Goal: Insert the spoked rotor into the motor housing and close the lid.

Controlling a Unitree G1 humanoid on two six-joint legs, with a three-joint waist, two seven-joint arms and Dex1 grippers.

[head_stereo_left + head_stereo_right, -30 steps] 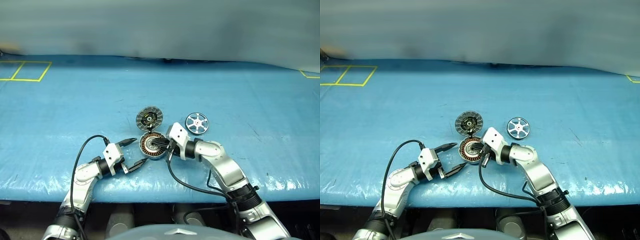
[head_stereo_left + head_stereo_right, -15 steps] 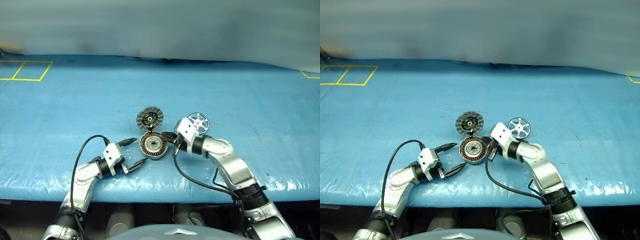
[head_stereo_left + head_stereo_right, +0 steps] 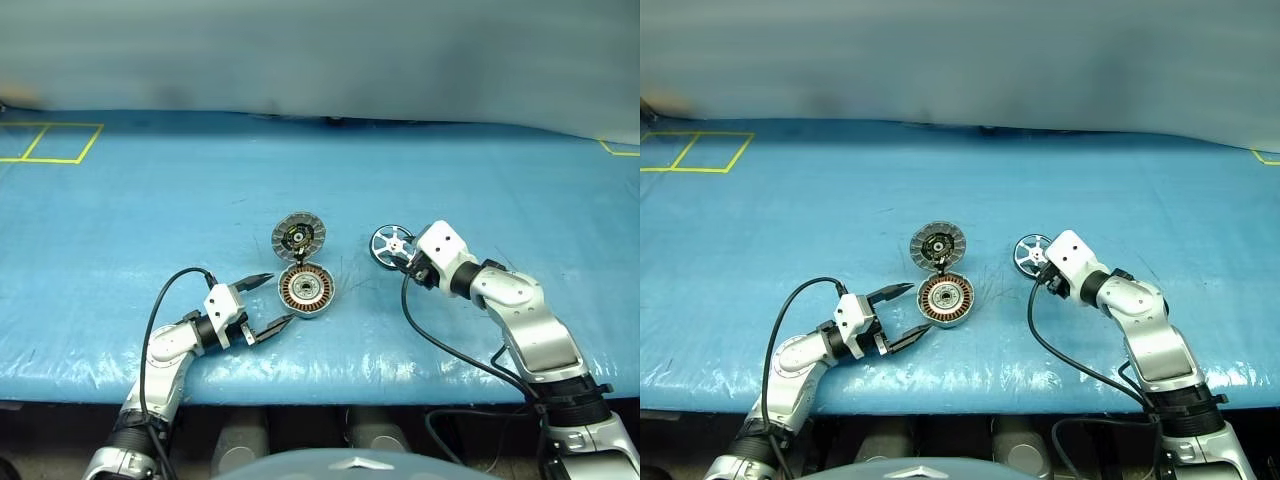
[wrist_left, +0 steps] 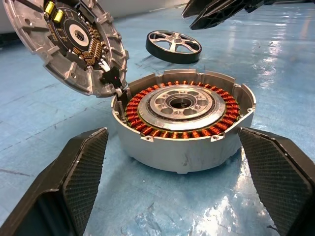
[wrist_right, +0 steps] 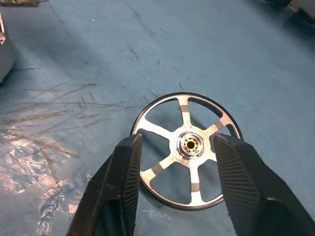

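Take the motor housing (image 3: 305,290) as your landmark: it sits on the blue bench (image 3: 130,220) with its ring of copper windings and silver centre facing up. The lid (image 3: 298,236) is joined to the housing's far edge and stands tilted open, its dark inner face with small parts turned toward you. The spoked rotor (image 3: 390,245) lies flat on the bench to the right of the housing and slightly farther back, apart from it, so it is not in the housing.

Your left claw (image 3: 268,301) hangs just left of the housing, on its near side, with both black fingers spread wide and nothing between them. In the left wrist view the fingers (image 4: 81,169) stand either side of the housing without touching it.

Your right claw (image 5: 179,189) is well to the right of the housing, at the rotor. In the right wrist view its two fingers (image 5: 123,182) are parted, one on each side of the rotor's hub, above the spokes. You cannot tell from these views whether the fingers touch the rotor; they are not closed on it
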